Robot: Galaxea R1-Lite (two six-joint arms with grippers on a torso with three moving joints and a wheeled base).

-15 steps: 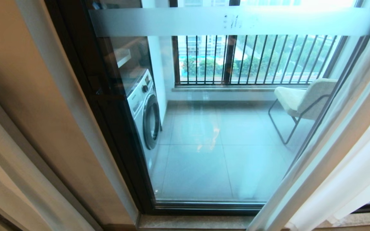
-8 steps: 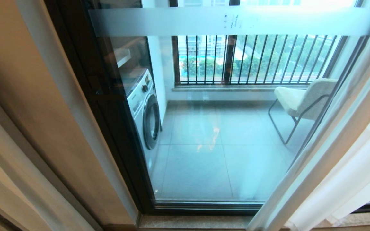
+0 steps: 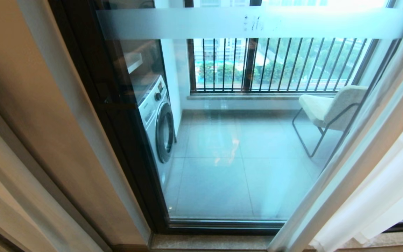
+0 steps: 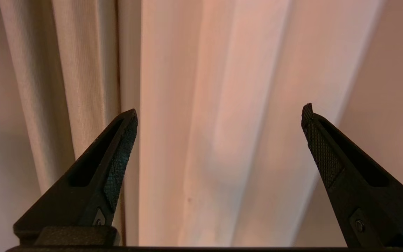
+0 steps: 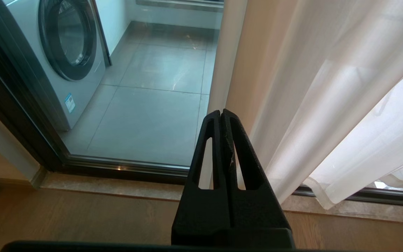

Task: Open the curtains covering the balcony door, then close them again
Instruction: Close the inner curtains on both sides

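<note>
On the left hung a tan drape (image 3: 30,105), and the left end effector (image 4: 219,115) faced pale fabric folds (its fingers spread wide, holding nothing). The balcony door (image 3: 222,168) stood uncovered in the middle, a washing machine (image 3: 157,122) and chair (image 3: 331,108) visible behind the glass. The curtains (image 3: 373,175) were gathered at the right, beside the right end effector (image 5: 221,112), pinched shut and empty.
</note>
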